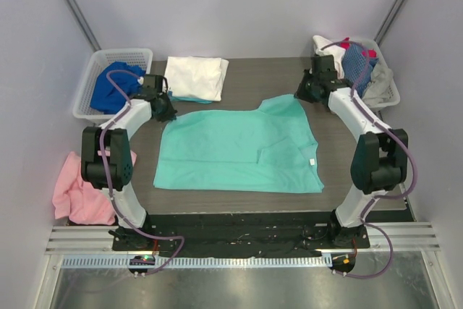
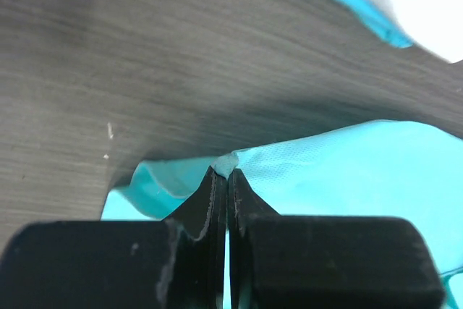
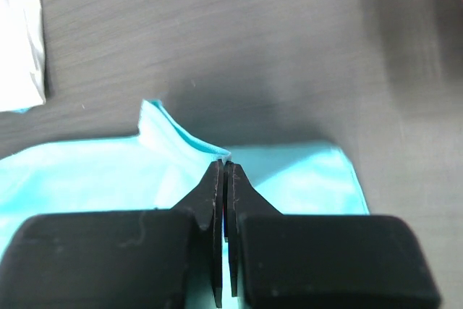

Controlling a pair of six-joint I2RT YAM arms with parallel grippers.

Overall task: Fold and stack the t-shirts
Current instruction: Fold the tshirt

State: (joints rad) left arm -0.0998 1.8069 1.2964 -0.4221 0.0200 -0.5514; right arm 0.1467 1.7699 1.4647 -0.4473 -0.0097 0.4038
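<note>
Left pincer and right pincer are each pinching a far corner of the green t-shirt, which is lying spread across the middle of the table. For a clean fold, both should probably be lifting together, holding that edge taut and level while carrying it toward the near hem. The wrist views are cutting off most of the shirt. Something teal is peeking from under the folded white t-shirt; I cannot tell what.

Both arms stretched forward, left hand and right hand pinched on mint-green t-shirt
</note>
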